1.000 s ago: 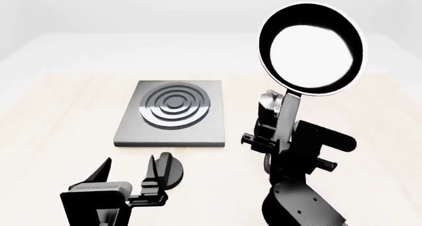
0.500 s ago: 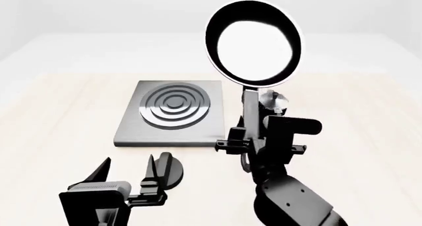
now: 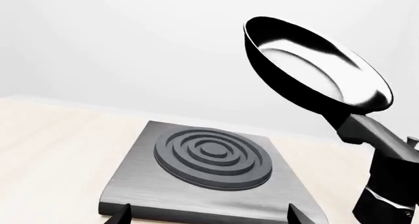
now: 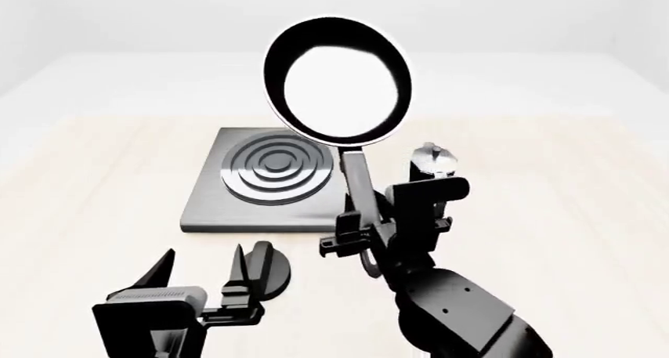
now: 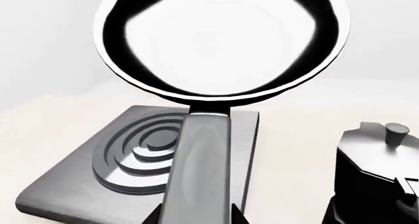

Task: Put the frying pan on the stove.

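Observation:
The glossy black frying pan (image 4: 337, 80) hangs in the air, tilted up, over the far right part of the stove (image 4: 209, 205). My right gripper (image 4: 361, 231) is shut on its long grey handle (image 5: 199, 160). The right wrist view shows the pan (image 5: 222, 37) above the ringed grey stove (image 5: 65, 185), with the right gripper (image 5: 196, 217) clamped around the handle. My left gripper (image 4: 199, 276) stands open and empty near the stove's front edge. In the left wrist view, the left gripper (image 3: 209, 216) faces the stove (image 3: 157, 194), and the pan (image 3: 314, 67) is high above it.
A black-and-silver moka pot (image 4: 431, 164) stands right of the stove, just beyond the right arm, and it also shows in the right wrist view as the moka pot (image 5: 376, 155). A small round black knob (image 4: 274, 268) lies beside the left gripper. Everything rests on a pale wooden table (image 4: 84, 178).
The right arm has carried the pan to the left, from well right of the stove to above the stove's right side. The left gripper has not moved.

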Tool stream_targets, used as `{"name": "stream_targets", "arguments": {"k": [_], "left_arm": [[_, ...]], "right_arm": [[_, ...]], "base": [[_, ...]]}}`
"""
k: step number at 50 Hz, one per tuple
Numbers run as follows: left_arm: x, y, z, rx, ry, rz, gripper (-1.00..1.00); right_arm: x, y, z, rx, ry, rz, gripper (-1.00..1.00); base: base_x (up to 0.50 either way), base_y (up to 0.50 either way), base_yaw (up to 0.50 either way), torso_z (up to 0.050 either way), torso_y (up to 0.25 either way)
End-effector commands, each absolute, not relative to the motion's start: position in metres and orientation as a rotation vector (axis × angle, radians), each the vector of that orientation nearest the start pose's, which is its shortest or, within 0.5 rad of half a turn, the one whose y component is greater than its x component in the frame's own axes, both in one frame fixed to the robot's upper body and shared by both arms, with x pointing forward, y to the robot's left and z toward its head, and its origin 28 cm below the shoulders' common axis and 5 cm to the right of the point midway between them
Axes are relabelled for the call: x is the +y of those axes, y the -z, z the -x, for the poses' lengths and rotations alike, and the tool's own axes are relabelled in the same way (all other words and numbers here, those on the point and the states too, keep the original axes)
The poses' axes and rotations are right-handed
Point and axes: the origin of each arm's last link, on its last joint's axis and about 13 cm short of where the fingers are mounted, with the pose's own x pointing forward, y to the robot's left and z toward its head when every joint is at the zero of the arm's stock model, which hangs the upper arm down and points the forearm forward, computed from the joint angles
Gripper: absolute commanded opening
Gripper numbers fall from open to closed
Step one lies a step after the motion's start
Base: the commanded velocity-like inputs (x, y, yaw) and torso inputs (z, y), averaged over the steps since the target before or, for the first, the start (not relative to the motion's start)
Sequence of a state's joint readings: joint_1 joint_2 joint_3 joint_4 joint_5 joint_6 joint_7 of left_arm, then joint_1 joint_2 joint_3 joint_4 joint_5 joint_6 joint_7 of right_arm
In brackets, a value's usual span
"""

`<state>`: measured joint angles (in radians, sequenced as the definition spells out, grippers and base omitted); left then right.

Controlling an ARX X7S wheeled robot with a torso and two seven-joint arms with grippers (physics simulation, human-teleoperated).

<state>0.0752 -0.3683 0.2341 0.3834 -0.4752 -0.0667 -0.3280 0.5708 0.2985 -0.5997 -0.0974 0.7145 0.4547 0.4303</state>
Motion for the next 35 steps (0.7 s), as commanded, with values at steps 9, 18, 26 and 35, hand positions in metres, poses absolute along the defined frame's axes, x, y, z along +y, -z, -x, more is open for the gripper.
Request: {"name": "stream_targets", "arguments": {"k": [9, 18, 26, 35], "left_arm": [[0.218, -0.070, -0.184, -0.089, 0.037, 0.168, 1.00], [0.218, -0.070, -0.184, -0.089, 0.038, 0.169, 1.00], [0.218, -0.070, -0.184, -0.088, 0.037, 0.172, 1.00], [0.218, -0.071, -0.184, -0.091, 0.038, 0.173, 1.00]], "right_arm": [[-0.048, -0.133, -0.298, 0.070, -0.372, 0.095, -1.00], [-0.050, -0.143, -0.311, 0.120, -0.389, 0.170, -1.00], [-0.048, -0.147, -0.319, 0.175, -0.425, 0.204, -1.00], [-0.042, -0.153, -0.327, 0.201, -0.465, 0.208, -1.00]], "base": [[0.00, 0.00, 0.00, 0.000, 0.002], [0.00, 0.00, 0.00, 0.000, 0.002], [0.00, 0.00, 0.00, 0.001, 0.001], [0.00, 0.00, 0.00, 0.000, 0.002]]}}
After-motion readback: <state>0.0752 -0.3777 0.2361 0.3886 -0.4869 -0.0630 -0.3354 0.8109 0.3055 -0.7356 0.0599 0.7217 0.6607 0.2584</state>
